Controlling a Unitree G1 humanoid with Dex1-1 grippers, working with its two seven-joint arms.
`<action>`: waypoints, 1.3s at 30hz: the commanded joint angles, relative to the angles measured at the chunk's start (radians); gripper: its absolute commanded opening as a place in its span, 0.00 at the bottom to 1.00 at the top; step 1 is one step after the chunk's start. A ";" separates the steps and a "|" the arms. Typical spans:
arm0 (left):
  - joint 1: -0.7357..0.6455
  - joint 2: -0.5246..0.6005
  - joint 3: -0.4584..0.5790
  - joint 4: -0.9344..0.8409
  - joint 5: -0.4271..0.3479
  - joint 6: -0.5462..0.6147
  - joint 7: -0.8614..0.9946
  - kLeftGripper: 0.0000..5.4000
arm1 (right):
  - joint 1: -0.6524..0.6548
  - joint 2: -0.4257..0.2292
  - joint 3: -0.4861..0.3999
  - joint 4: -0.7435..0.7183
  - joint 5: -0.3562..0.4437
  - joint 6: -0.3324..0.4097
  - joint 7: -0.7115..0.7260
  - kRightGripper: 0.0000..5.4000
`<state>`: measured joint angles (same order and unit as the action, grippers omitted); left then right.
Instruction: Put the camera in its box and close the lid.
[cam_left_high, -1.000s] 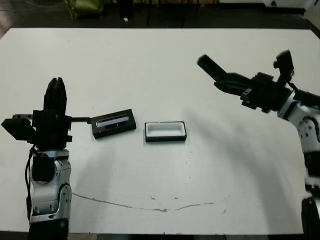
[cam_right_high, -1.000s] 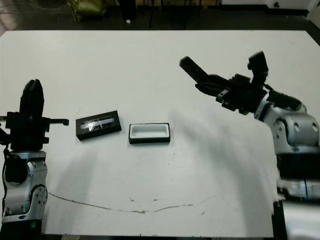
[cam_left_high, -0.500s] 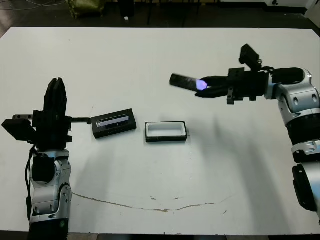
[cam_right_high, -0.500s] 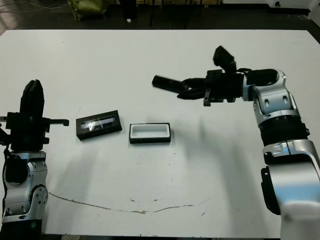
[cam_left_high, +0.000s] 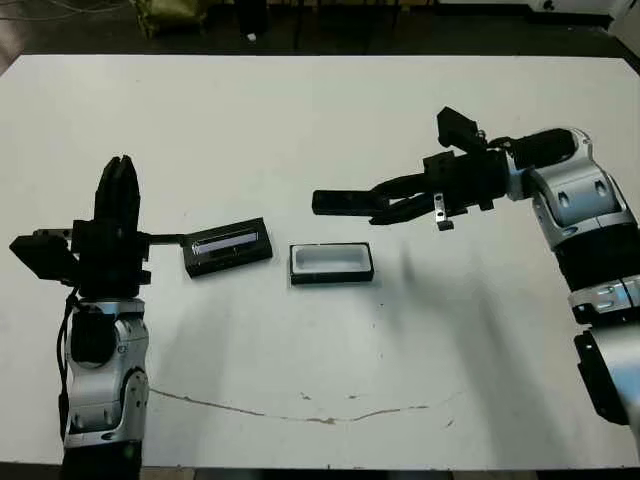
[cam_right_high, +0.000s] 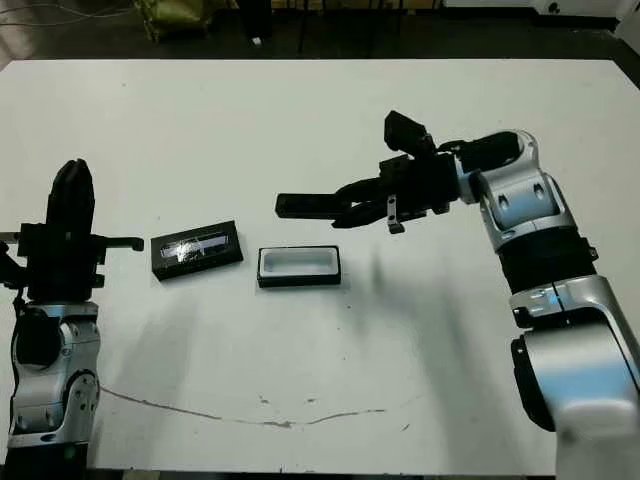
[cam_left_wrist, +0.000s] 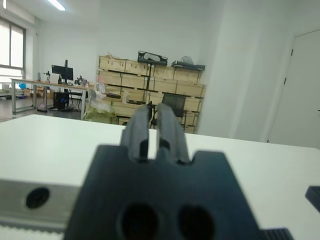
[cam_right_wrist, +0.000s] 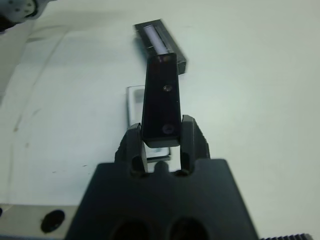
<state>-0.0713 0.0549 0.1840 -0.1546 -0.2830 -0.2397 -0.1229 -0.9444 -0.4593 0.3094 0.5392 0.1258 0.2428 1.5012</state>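
My right gripper (cam_left_high: 387, 207) is shut on the camera (cam_left_high: 340, 203), a slim black bar held level and pointing left, hanging just above the far side of the box (cam_left_high: 332, 263). The box is a black-walled tray with a white lining, open on the table's middle. In the right wrist view the camera (cam_right_wrist: 161, 95) sticks out between the fingers (cam_right_wrist: 134, 140) over the box (cam_right_wrist: 133, 106), and the lid (cam_right_wrist: 160, 42) lies beyond. The lid (cam_left_high: 228, 246), black with a shiny window strip, lies left of the box. My left gripper (cam_left_high: 119, 180) stands shut at the left, pointing up, holding nothing.
A thin dark crack line (cam_left_high: 300, 405) runs along the white table (cam_left_high: 300, 120) near its front edge. Dark floor and chair legs lie beyond the far edge. The left wrist view shows a room with wooden crates (cam_left_wrist: 150, 82) and a desk.
My right arm has swung the camera leftward and down, from high over the table's right half to just above the box. The left arm has shifted slightly to the right; the lid and box have stayed put.
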 joint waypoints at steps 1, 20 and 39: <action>0.027 0.001 -0.004 -0.006 0.018 0.024 0.010 0.00 | -0.021 0.005 0.033 0.038 -0.018 0.018 0.051 0.03; 0.028 -0.005 -0.005 -0.002 0.020 0.027 0.000 0.00 | -0.098 0.092 0.074 0.281 -0.081 -0.121 0.113 0.03; 0.031 -0.009 -0.006 0.008 0.028 0.010 -0.001 0.00 | -0.119 0.119 0.095 0.296 -0.144 -0.119 0.105 0.02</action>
<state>-0.0655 0.0432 0.1763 -0.1596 -0.2620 -0.2321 -0.1248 -1.0500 -0.3454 0.3963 0.8394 -0.0049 0.1102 1.6072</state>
